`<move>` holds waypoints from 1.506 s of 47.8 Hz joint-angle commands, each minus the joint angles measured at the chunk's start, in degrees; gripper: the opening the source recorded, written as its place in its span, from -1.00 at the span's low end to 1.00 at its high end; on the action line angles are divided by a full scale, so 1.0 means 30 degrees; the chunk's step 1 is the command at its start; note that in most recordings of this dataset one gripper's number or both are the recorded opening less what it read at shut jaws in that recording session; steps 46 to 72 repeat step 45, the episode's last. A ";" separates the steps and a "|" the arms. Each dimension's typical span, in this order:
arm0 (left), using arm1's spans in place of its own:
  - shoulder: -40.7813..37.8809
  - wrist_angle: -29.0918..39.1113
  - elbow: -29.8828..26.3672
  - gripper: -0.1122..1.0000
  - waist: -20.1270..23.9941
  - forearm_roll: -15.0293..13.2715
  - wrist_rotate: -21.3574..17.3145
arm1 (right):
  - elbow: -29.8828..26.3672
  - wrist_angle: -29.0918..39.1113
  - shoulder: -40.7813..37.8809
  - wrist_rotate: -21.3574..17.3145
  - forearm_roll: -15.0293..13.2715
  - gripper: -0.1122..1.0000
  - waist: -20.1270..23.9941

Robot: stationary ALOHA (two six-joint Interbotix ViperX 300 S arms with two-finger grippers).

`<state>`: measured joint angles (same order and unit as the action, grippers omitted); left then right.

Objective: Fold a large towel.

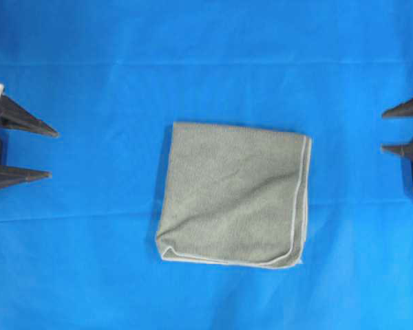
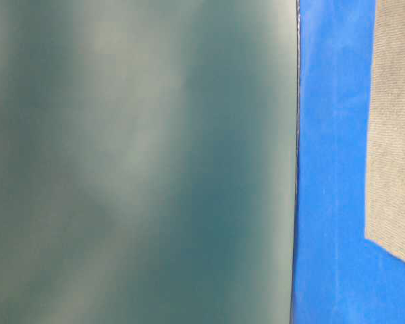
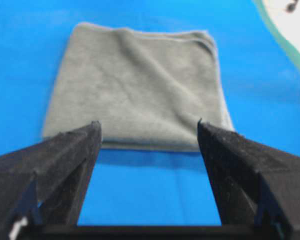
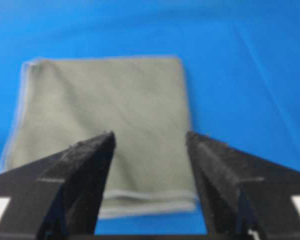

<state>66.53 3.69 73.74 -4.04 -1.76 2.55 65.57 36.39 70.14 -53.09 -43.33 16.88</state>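
A: What lies on the blue sheet [image 3: 150, 200]?
B: The large towel [image 3: 140, 90], folded and flat.
A: And the left gripper [image 3: 149, 131]?
B: Its jaws stand wide apart, empty, well away from the towel.

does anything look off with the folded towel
Slightly. The large towel lies folded on the blue sheet, but its layers don't line up: at the lower right corner an under layer peeks out past the stitched border. No tool touches it.

Count taken: one large towel [image 1: 234, 196], folded, grey-green. One blue sheet [image 1: 89, 275] beneath it. Two grippers in view, left gripper [image 1: 54, 153] and right gripper [image 1: 383, 130], two fingers apiece, four fingers total.
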 commanded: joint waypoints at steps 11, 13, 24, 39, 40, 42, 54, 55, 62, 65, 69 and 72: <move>0.1230 -0.0645 0.1611 0.53 0.1582 -0.0117 0.0527 | 0.1758 -0.0234 0.0439 -0.2285 -0.0381 0.32 -0.2432; 0.1201 -0.0645 0.1641 0.53 0.1729 -0.0117 0.0557 | 0.1787 -0.0234 0.0381 -0.2314 -0.0439 0.32 -0.2578; 0.1230 -0.0615 0.1611 0.53 0.1875 -0.0117 0.0586 | 0.1787 -0.0234 0.0381 -0.2432 -0.0674 0.32 -0.2842; 0.1230 -0.0557 0.1641 0.53 0.1875 -0.0117 0.0615 | 0.1846 -0.0234 0.0293 -0.2432 -0.0674 0.32 -0.2842; 0.1230 -0.0557 0.1611 0.53 0.1875 -0.0117 0.0615 | 0.1846 -0.0234 0.0293 -0.2432 -0.0703 0.32 -0.2842; 0.1230 -0.0557 0.1611 0.53 0.1875 -0.0117 0.0615 | 0.1846 -0.0234 0.0234 -0.2432 -0.0703 0.32 -0.2842; 0.1230 -0.0557 0.1611 0.53 0.1875 -0.0117 0.0615 | 0.1875 -0.0234 0.0234 -0.2432 -0.0703 0.32 -0.2842; 0.1230 -0.0557 0.1611 0.53 0.1875 -0.0117 0.0615 | 0.1875 -0.0234 0.0234 -0.2432 -0.0703 0.32 -0.2842; 0.1230 -0.0557 0.1611 0.53 0.1875 -0.0117 0.0615 | 0.1875 -0.0234 0.0234 -0.2432 -0.0703 0.32 -0.2842; 0.1230 -0.0557 0.1611 0.53 0.1875 -0.0117 0.0615 | 0.1875 -0.0234 0.0234 -0.2432 -0.0703 0.32 -0.2842; 0.1230 -0.0557 0.1611 0.53 0.1875 -0.0117 0.0615 | 0.1875 -0.0234 0.0234 -0.2432 -0.0703 0.32 -0.2842; 0.1230 -0.0557 0.1611 0.53 0.1875 -0.0117 0.0615 | 0.1875 -0.0234 0.0234 -0.2432 -0.0703 0.32 -0.2842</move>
